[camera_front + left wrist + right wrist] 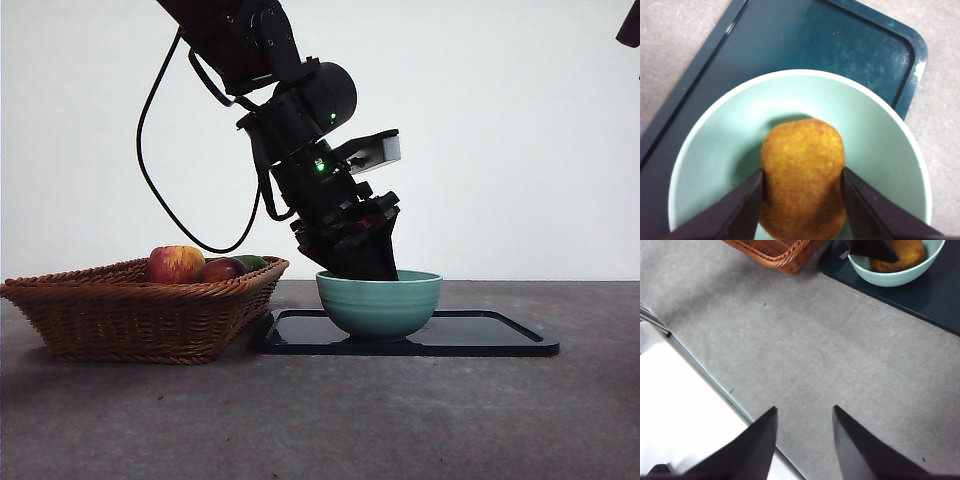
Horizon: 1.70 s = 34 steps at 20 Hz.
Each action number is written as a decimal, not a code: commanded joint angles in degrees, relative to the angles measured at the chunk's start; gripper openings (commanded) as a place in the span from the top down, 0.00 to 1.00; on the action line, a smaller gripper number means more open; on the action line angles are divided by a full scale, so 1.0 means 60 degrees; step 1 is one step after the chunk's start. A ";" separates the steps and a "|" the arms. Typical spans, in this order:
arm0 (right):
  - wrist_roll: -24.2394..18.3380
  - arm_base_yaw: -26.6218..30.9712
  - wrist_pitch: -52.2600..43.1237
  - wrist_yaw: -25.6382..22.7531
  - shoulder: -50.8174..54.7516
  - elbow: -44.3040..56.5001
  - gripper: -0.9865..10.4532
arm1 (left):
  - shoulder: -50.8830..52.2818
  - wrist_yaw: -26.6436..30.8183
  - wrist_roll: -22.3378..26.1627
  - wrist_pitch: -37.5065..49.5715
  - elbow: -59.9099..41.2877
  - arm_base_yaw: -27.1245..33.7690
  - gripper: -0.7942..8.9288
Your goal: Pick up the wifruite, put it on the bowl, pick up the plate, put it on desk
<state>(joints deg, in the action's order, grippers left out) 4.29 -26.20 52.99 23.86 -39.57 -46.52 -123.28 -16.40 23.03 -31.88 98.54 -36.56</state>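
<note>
The brown kiwifruit (802, 150) is inside the teal-green bowl (880, 145), gripped on both sides by my left gripper (802, 172). In the front view the left gripper (355, 258) reaches down into the bowl (380, 302), and the fruit is hidden behind the bowl's wall. The bowl stands on a dark teal rectangular plate (480, 335) on the grey desk (320, 420). I cannot tell whether the fruit touches the bowl's bottom. My right gripper (804, 410) is open and empty above the bare desk (815, 355), away from the bowl (890, 277).
A wicker basket (140, 310) stands to the left of the plate. It holds a red-and-yellow apple (175, 263), a dark red fruit (220, 270) and something green (252, 262). The desk's edge (705, 372) runs near the right gripper.
</note>
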 commanded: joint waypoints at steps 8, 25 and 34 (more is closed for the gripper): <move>-0.0047 -0.0051 -0.0044 0.0022 -0.0047 -0.0102 0.76 | -0.0277 -0.0102 -0.0962 -0.0827 0.1424 -0.0015 0.74; -0.0098 -0.0051 -0.0120 0.0018 -0.0044 -0.0102 0.76 | 0.2455 -0.0106 -0.3289 -0.5377 0.5592 0.1242 0.74; -0.0120 -0.0051 -0.0237 0.0018 -0.0044 -0.0102 0.76 | 0.4721 0.1909 -0.4233 -0.7373 0.5581 0.1993 0.74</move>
<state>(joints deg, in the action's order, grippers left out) 4.27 -26.20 52.01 23.86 -39.55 -46.52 -93.91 -5.21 -1.08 -76.79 130.19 -24.45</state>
